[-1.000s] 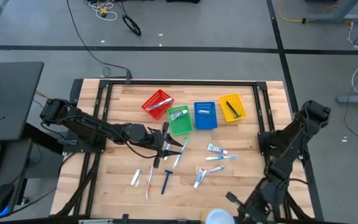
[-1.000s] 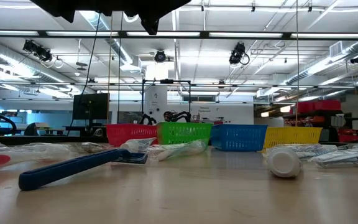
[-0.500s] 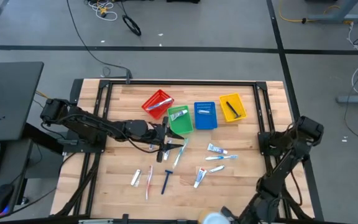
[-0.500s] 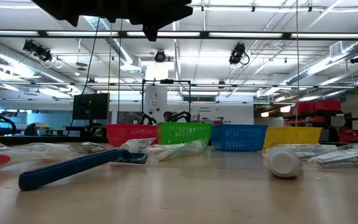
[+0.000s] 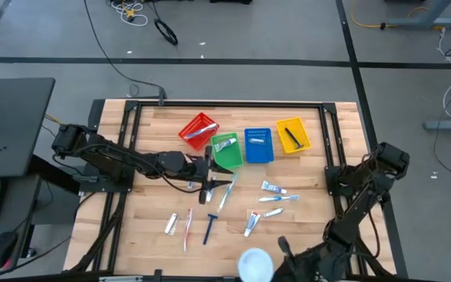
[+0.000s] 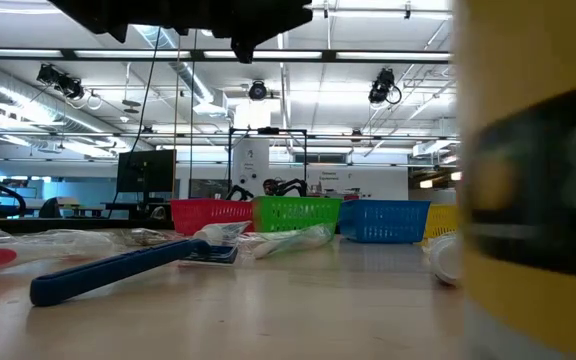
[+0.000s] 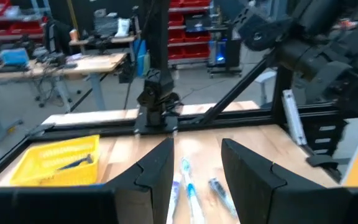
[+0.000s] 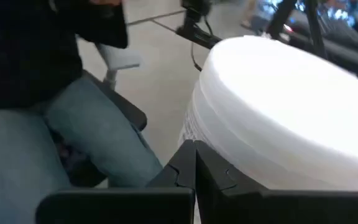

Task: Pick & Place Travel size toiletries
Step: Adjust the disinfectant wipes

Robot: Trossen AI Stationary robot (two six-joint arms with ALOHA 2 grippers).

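Note:
Several toiletries lie loose on the wooden table: white tubes point(image 5: 272, 188) point(image 5: 250, 223), pale toothbrushes point(image 5: 225, 194) point(image 5: 186, 229) and a blue razor point(image 5: 210, 228) point(image 6: 118, 270). My left gripper point(image 5: 209, 178) point(image 7: 194, 177) hovers level over mid-table, open, nothing between its fingers, with a toothbrush point(image 7: 188, 186) on the table beyond it. My right gripper point(image 5: 282, 247) point(image 8: 196, 168) is shut at the near edge, right beside a white round tub point(image 5: 255, 265) point(image 8: 278, 112), which shows large and blurred in the low view point(image 6: 538, 200). My right gripper's shut fingertips point(image 8: 188, 163) lie at the tub's side wall point(image 8: 210, 146), just under its lid, coming at it nearly level. I cannot tell whether they touch or hold the tub: the fingers themselves cover that spot.
Red point(image 5: 198, 129), green point(image 5: 225, 151), blue point(image 5: 258, 146) and yellow point(image 5: 293, 135) baskets stand in a row at the far side, the yellow one point(image 7: 61, 162) with a dark razor in it. A person in jeans point(image 8: 55, 143) sits beyond the near edge.
My right gripper has sunk and gone toward the table's left along the near edge, turning as it went. The white tub has come along with it, farther onto the table, and now fills the right of the low view.

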